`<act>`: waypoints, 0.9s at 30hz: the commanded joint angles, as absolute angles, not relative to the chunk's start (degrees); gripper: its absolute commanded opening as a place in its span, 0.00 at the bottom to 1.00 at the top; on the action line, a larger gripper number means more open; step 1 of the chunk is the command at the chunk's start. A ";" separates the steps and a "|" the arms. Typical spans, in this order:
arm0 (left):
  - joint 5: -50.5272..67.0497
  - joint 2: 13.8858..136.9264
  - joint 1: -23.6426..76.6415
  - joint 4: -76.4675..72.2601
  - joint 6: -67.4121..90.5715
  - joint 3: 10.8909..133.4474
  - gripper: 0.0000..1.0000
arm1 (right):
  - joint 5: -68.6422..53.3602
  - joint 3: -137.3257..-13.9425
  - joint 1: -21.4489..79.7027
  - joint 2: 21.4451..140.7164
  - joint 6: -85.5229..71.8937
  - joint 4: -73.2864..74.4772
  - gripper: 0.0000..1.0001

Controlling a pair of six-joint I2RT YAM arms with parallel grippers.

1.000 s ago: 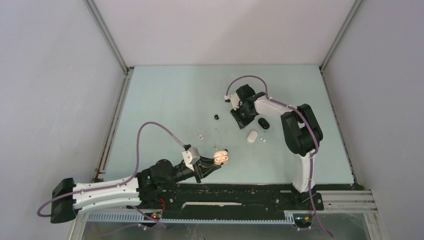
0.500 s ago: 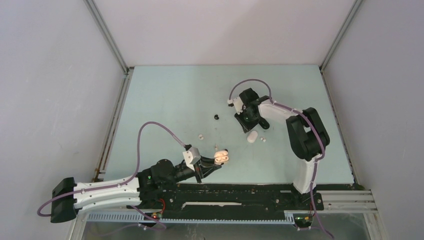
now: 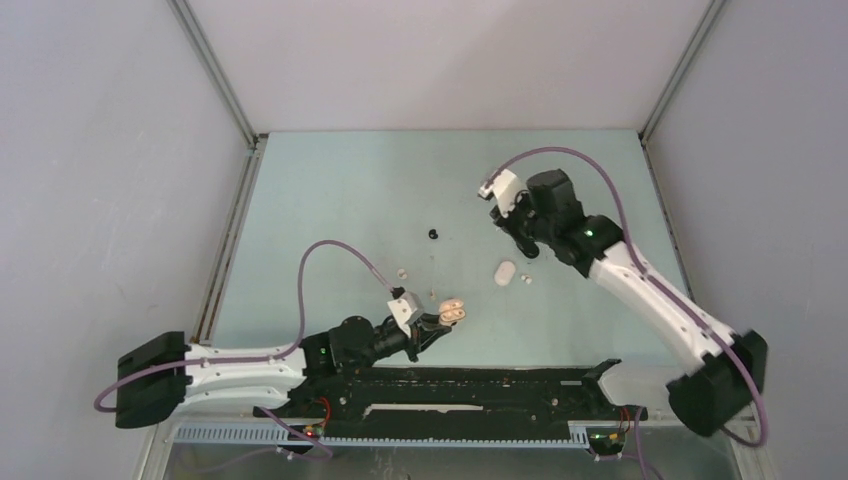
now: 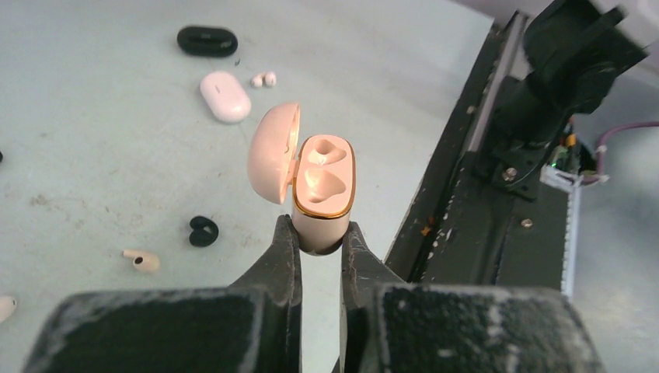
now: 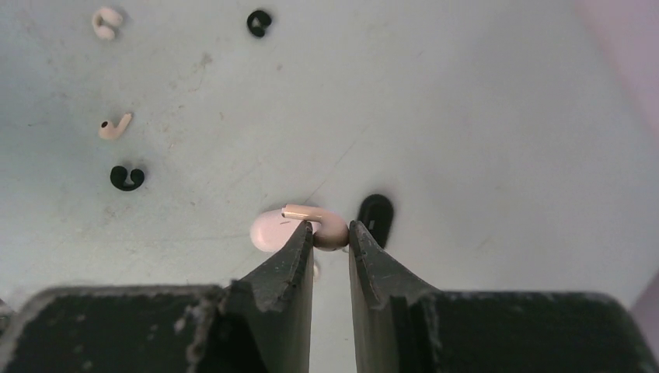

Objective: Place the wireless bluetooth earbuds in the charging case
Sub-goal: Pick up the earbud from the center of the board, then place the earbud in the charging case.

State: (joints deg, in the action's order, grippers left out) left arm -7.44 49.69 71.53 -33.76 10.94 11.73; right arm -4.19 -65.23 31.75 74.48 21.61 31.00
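Right pincer (image 5: 330, 231) is nearly pressed together, pinching a pale pink rounded plastic earbud (image 5: 320, 220) w/ a short straight stem. The bud sits crosswise at the very fingertips, apparently lifted off the pale green worktop (image 5: 482, 116) at its far right. Left pincer (image 4: 319, 233), at the near centre, clamps the lower body of the pale pink pill-shaped charging case (image 4: 322, 190) w/ gold rim. Its lid is flipped open and both wells are empty, facing up. Judgement: the bud is v. light, hard, smooth plastic, prob. slippery and quick to twist or pop out. Best gripped across the thick body, not the thin stem, w/ a gentle squeeze. The case is stiff & light; hold it low on the sides, clear of the hinge. Outward: below the held bud lie a white pill-shaped case (image 5: 268, 231) & a black pill-shaped case (image 5: 375, 217). Further off are a loose cream bud (image 5: 115, 126), a black hooked bud (image 5: 127, 177) & a white pair of buds (image 5: 106, 22).
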 commanded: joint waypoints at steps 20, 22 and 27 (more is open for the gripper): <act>-17.17 59.55 71.89 -49.97 8.35 16.78 0.00 | 13.29 -64.73 50.82 49.70 56.76 28.99 0.00; -17.71 59.04 71.89 -50.87 7.91 16.66 0.00 | 16.18 -64.52 58.58 47.36 58.41 29.83 0.00; -18.14 57.84 71.89 -52.43 6.93 16.19 0.00 | 23.63 -61.22 71.53 44.08 65.27 27.41 0.00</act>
State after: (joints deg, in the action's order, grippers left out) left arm -16.34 59.61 71.53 -47.64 9.13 16.36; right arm 15.38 -63.13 65.21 46.04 58.02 29.98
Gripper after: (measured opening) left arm 0.112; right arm 0.215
